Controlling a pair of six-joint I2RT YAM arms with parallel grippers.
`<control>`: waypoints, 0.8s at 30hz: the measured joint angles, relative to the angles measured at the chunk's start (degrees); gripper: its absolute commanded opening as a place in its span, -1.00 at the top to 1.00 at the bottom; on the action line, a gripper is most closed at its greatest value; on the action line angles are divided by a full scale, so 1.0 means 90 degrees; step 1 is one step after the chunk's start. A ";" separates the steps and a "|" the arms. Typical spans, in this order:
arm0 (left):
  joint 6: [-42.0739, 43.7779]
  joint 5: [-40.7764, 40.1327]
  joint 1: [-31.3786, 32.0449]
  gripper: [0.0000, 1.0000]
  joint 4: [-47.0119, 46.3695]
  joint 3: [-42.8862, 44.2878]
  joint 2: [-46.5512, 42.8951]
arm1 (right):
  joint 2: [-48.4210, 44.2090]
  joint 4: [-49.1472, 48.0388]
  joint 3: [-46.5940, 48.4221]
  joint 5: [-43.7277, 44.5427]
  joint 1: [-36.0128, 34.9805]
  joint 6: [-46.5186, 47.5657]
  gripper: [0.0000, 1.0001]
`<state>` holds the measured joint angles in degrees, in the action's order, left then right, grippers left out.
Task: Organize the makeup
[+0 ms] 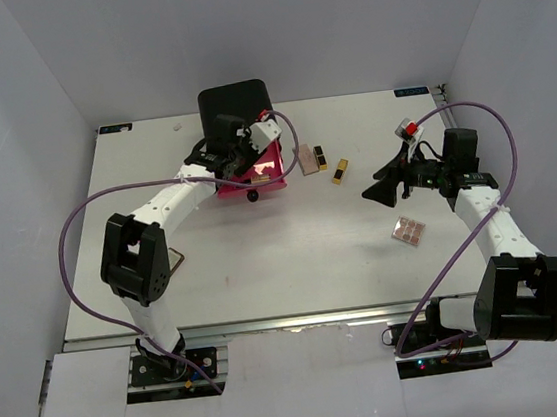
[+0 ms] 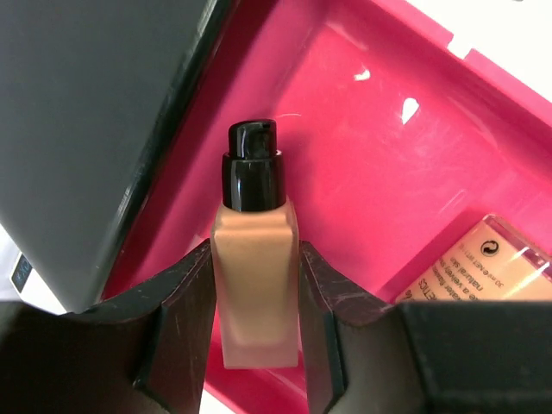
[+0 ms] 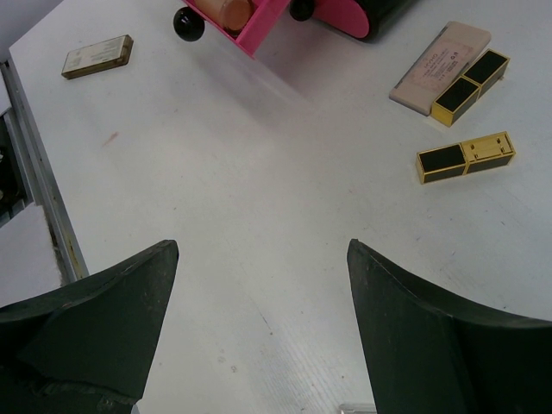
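Note:
My left gripper (image 2: pixel 256 259) is opening and letting go of the beige pump bottle (image 2: pixel 253 185) over the open pink drawer (image 2: pixel 388 129); in the top view the gripper (image 1: pixel 240 159) is at that drawer (image 1: pixel 267 177). A beige tube (image 2: pixel 487 272) lies in the drawer. My right gripper (image 3: pixel 261 246) is open and empty above bare table, right of centre (image 1: pixel 377 192). Two black-and-gold lipsticks (image 3: pixel 466 157) (image 3: pixel 470 84) lie ahead of it, one against a pale pink flat case (image 3: pixel 435 65). The square eyeshadow palette (image 1: pixel 410 231) lies near the right arm. A flat tan compact (image 3: pixel 97 56) lies at the left.
The black box (image 1: pixel 235 105) that holds the drawer stands at the back, left of centre. A black round knob (image 3: pixel 188 23) sticks out of the drawer front. White walls close in the table on three sides. Purple cables loop over both arms.

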<state>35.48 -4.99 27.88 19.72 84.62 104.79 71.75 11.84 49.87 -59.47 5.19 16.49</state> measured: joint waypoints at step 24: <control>-0.4113 0.1198 0.0000 0.48 -0.1491 -0.2100 -0.3138 | 0.0057 0.1397 0.0117 -0.0978 -0.0059 0.2119 -0.58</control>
<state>-1.54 5.79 27.88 6.31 65.72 76.55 72.27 24.41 50.92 -68.28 4.66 35.57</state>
